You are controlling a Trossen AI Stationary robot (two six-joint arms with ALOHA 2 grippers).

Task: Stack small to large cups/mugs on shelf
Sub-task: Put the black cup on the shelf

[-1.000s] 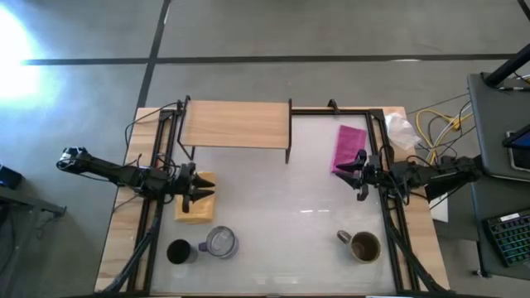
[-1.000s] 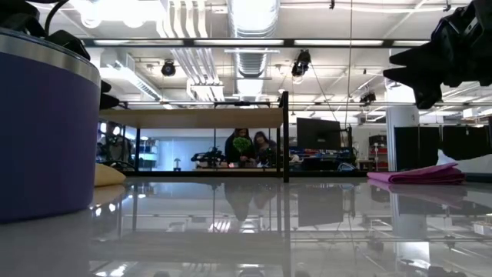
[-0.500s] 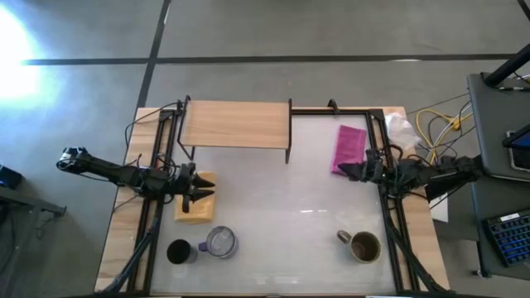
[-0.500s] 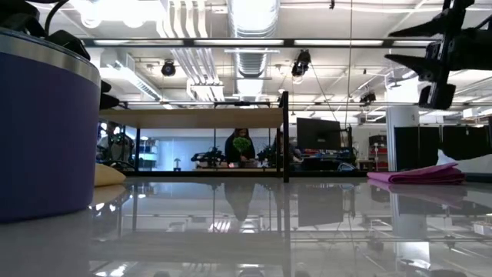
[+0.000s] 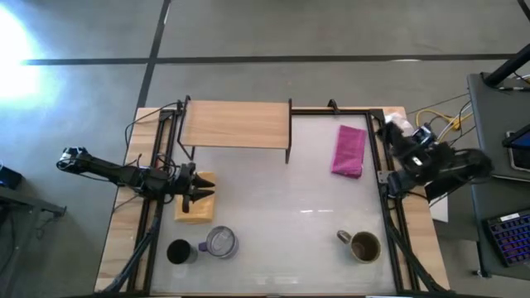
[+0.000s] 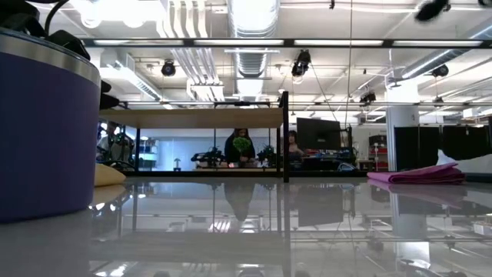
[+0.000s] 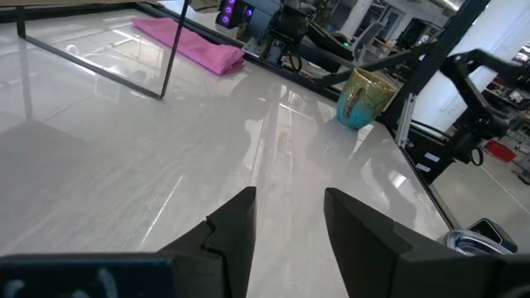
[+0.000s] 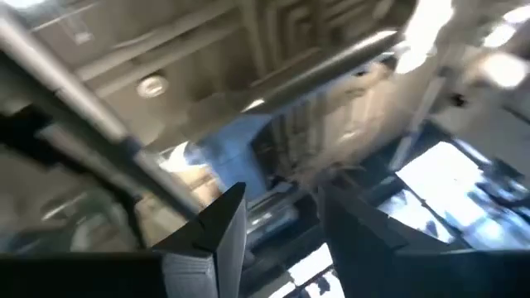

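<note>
The small black cup (image 5: 179, 251) and the purple tumbler (image 5: 221, 242) with its silvery lid stand side by side on the table near its front left. The tumbler fills the left of the low view (image 6: 46, 131). The tan-olive mug (image 5: 363, 246) stands at the front right and shows in the left wrist view (image 7: 368, 98). The light-wood shelf (image 5: 235, 124) stands on thin black legs at the far left. My left gripper (image 7: 290, 194) is open and empty over the yellow cloth (image 5: 192, 207). My right gripper (image 8: 280, 192) is open and empty, pointing up at the ceiling; its arm (image 5: 418, 157) is folded at the table's right edge.
A magenta cloth (image 5: 350, 150) lies at the far right of the table. Black frame rails (image 5: 157, 165) run along the table's sides. A white bundle and cables (image 5: 431, 124) lie off the right edge. People show far behind the shelf (image 6: 242, 146).
My right gripper has drawn back from beside the magenta cloth toward the table's right edge, risen and tipped up toward the ceiling. It has left the low view almost entirely. The cups and the shelf have stayed where they were.
</note>
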